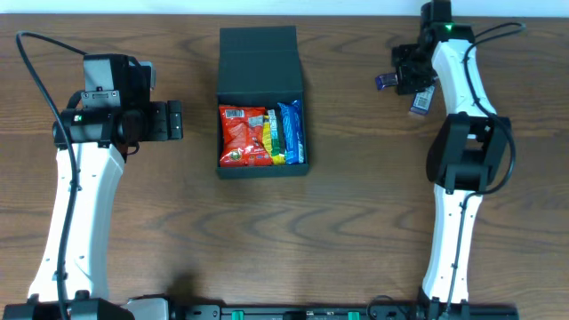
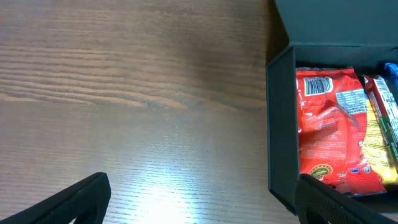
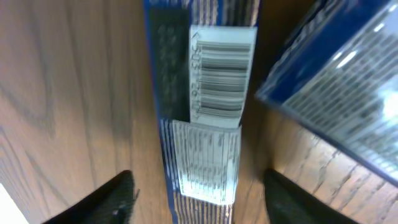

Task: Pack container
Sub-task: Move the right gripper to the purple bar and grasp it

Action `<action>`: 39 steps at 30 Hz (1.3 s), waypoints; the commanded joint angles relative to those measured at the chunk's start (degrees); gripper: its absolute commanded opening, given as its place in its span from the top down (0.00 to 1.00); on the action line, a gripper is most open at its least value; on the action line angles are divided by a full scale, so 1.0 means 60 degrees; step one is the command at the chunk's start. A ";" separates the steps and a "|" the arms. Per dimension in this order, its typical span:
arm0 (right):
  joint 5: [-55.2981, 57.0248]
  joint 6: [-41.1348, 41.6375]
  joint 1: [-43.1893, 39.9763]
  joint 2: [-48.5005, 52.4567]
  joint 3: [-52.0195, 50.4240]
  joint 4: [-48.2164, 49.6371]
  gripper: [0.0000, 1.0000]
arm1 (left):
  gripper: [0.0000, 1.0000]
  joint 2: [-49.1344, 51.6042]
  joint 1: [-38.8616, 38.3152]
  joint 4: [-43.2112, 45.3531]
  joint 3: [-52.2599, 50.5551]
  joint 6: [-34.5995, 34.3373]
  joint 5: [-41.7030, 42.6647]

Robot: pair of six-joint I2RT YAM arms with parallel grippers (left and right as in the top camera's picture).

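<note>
Mid-table, the container [image 1: 263, 171] holds a red packet [image 1: 243, 136], a yellow packet [image 1: 273, 138] and a blue packet [image 1: 292, 132] side by side, its lid [image 1: 258, 53] flapped back, the left gripper [image 1: 178, 120] spread wide just beside it, while farther right the right gripper [image 3: 205, 199] has its fingers [image 3: 118, 199] straddling a blue bar [image 3: 205, 124] on the table [image 1: 356, 222] without touching it.

The dark rectangular cardboard container [image 1: 260, 53] is sitting upper centre of the overhead frame, a red plastic packet [image 1: 243, 135] lying inside at left; a blue foil packet [image 1: 420, 101] is lying upper right.
</note>
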 commanded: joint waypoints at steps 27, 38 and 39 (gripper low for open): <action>-0.0415 -0.2554 -0.0222 0.0255 0.0160 -0.0477 0.71 | 0.05 0.0069 0.0026 0.0000 0.0208 0.0095 -0.0066; -0.0382 -0.5023 0.0572 0.0193 0.1690 -0.1344 0.74 | 0.04 0.0069 0.0026 0.0004 0.0208 0.0095 -0.0066; -0.0306 -0.5253 0.0681 0.0168 0.1960 -0.1508 0.73 | 0.05 0.0069 0.0026 0.0004 0.0208 0.0095 -0.0066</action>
